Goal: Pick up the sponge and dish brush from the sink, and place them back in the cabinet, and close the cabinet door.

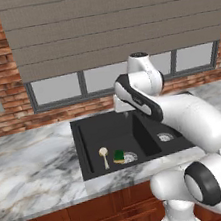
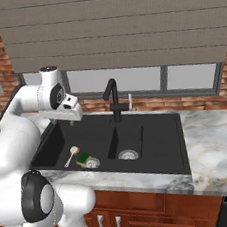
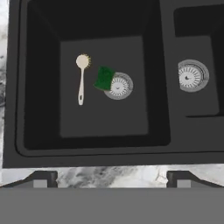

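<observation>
The black sink [image 3: 39,144] sits in the marble counter [image 1: 31,170], and in its left basin the dish brush [image 3: 81,78] lies flat, head away from the counter's front edge, with the sponge [image 3: 104,78] just beside it, green side up, overlapping the rim of the drain [image 3: 119,85]. The gripper [image 3: 112,179] hangs well above them with its fingers spread wide, holding nothing. To my eye it should drop straight onto one item, jaws across its narrow width, clear of the other.
</observation>
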You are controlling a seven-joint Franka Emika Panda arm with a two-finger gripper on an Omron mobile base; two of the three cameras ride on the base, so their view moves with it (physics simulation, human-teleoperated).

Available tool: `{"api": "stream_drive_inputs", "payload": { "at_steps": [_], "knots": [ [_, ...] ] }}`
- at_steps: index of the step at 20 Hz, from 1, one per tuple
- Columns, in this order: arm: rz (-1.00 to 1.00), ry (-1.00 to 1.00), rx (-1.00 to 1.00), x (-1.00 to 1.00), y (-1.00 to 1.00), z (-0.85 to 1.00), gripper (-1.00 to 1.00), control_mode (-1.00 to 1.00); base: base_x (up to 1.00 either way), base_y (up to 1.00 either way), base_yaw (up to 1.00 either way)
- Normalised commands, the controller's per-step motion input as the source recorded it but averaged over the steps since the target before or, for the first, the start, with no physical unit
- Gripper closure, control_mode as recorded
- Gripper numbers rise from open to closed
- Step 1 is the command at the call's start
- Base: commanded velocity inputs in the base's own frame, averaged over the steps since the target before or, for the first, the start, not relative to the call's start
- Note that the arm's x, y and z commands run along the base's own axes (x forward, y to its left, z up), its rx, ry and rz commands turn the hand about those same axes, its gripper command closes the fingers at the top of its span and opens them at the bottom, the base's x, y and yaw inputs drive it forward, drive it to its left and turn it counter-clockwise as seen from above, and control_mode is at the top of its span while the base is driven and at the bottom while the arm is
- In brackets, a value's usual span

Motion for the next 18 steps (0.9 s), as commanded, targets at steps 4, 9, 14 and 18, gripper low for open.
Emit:
{"api": "stream_drive_inputs", "payload": {
  "at_steps": [4,9,14,18],
  "knots": [
    [-0.05,0.00,0.00,0.26,0.14,-0.49,-1.00,-1.00,0.00,0.00,0.00],
    [-0.04,0.00,0.00,0.30,0.08,-0.47,-1.00,-1.00,0.00,0.00,0.00],
    [-0.03,0.00,0.00,0.31,0.06,-0.46,-1.00,-1.00,0.00,0.00,0.00],
    [-0.03,0.00,0.00,0.27,0.05,-0.45,-1.00,-1.00,0.00,0.00,0.00]
  ]
}}
